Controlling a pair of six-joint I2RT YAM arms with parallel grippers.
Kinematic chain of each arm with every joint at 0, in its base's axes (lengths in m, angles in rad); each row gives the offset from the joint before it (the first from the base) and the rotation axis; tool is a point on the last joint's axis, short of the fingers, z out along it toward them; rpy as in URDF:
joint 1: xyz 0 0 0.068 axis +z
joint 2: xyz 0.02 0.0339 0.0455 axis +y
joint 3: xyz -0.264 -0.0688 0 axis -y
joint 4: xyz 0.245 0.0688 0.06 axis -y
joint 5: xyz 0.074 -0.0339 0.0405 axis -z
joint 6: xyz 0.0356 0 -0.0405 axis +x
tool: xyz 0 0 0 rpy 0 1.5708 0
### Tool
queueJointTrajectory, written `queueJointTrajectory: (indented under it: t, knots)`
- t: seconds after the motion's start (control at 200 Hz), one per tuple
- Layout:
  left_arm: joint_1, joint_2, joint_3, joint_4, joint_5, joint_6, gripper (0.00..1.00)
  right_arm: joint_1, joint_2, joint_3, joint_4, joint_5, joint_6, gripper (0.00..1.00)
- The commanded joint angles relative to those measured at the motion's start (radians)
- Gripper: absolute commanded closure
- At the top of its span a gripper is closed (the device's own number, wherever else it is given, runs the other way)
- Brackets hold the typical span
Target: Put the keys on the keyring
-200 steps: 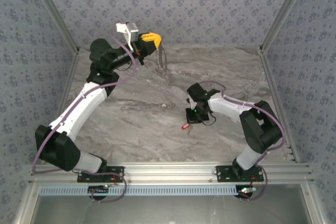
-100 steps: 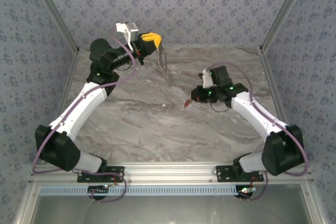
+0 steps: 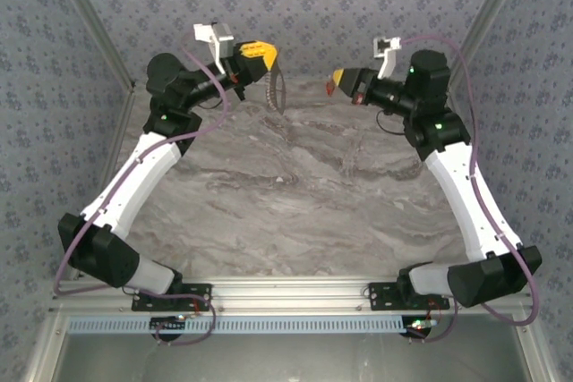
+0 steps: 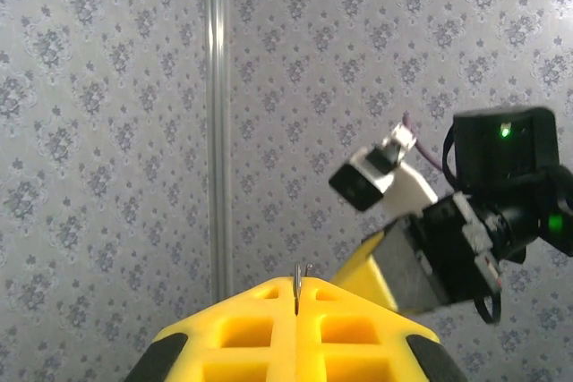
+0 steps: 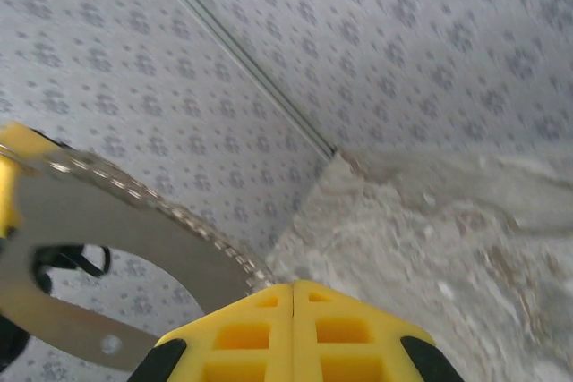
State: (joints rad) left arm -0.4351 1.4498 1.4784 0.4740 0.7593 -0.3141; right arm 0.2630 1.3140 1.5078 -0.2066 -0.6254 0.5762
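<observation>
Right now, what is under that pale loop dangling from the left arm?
Bare marble table lies beneath the loop. Its top end is hidden, pinched between the left arm's shut yellow jaws.

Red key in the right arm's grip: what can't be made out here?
Key, top view: a reddish speck at the right tool; too small for its shaft.
Key, right wrist view: hidden behind the shut yellow fingers.
Keyring, right wrist view: blurred, cut off at the left edge.
Keyring, left wrist view: the left tool hides all but a wire tip.
</observation>
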Motion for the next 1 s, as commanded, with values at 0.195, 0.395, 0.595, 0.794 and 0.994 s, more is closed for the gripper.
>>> queueJointTrajectory:
  t: [0.195, 0.395, 0.595, 0.794, 0.994]
  knots:
    - [-0.038, 0.028, 0.120, -0.083, 0.031, 0.085, 1.00, 0.030, 0.017, 0.105, 0.166, 0.031, 0.064, 1.00]
    - [-0.074, 0.045, 0.179, -0.161, 0.032, 0.182, 1.00, 0.078, 0.027, 0.138, 0.212, 0.067, 0.062, 1.00]
    - [-0.097, 0.063, 0.222, -0.232, 0.028, 0.252, 1.00, 0.108, 0.057, 0.196, 0.215, 0.059, 0.011, 1.00]
    - [-0.099, 0.072, 0.233, -0.245, 0.028, 0.266, 1.00, 0.142, 0.074, 0.237, 0.174, 0.061, -0.040, 1.00]
    - [-0.098, 0.077, 0.237, -0.249, 0.025, 0.275, 1.00, 0.171, 0.096, 0.256, 0.152, 0.054, -0.060, 1.00]
